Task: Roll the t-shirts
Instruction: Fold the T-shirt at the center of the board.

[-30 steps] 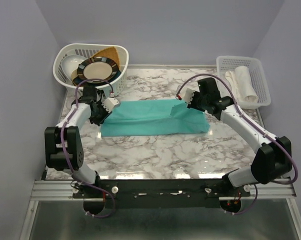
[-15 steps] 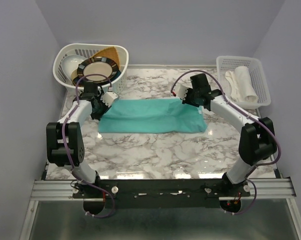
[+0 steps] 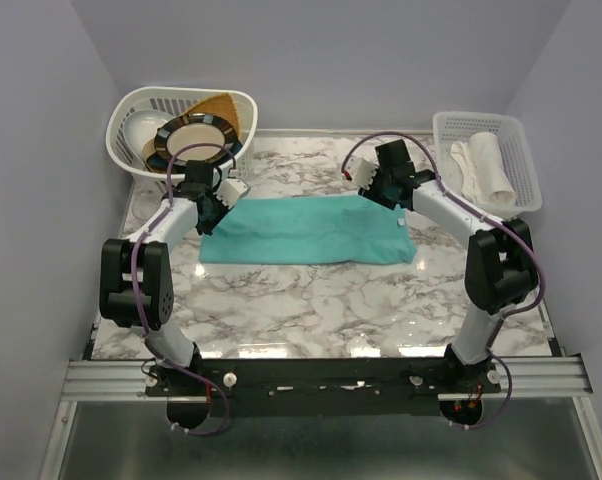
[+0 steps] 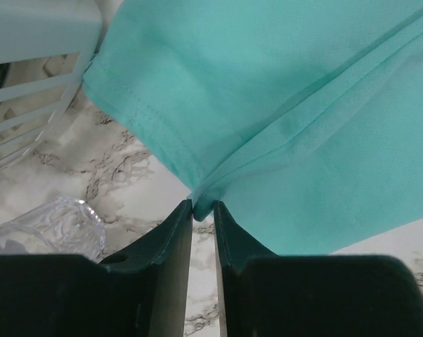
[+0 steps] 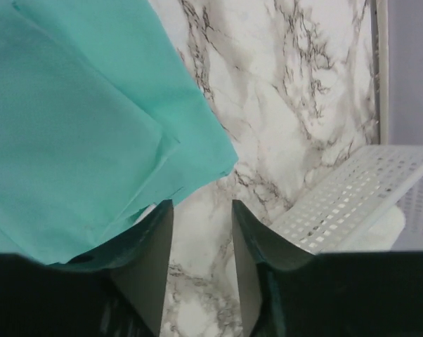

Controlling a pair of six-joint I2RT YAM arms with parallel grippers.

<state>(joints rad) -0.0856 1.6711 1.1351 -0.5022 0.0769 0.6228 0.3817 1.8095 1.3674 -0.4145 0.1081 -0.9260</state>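
The teal-green t-shirt lies folded into a long flat band across the middle of the marble table. My left gripper is at the middle of its left end. In the left wrist view the left gripper is opening and letting go of a fold of the t-shirt. My right gripper is at the far right corner. In the right wrist view the right gripper is open and empty over bare marble, with the t-shirt's edge just left of the jaws.
A white basket with dinner plates stands at the back left, close to the left gripper; its wall and a clear glass object show in the left wrist view. A white basket with rolled white cloth stands at the back right; it also shows in the right wrist view.
Both grippers moved toward the far edge, carrying the shirt's raised edge. The shirt now lies flat. The right gripper let go and opened; the left is opening and letting go of a fold.
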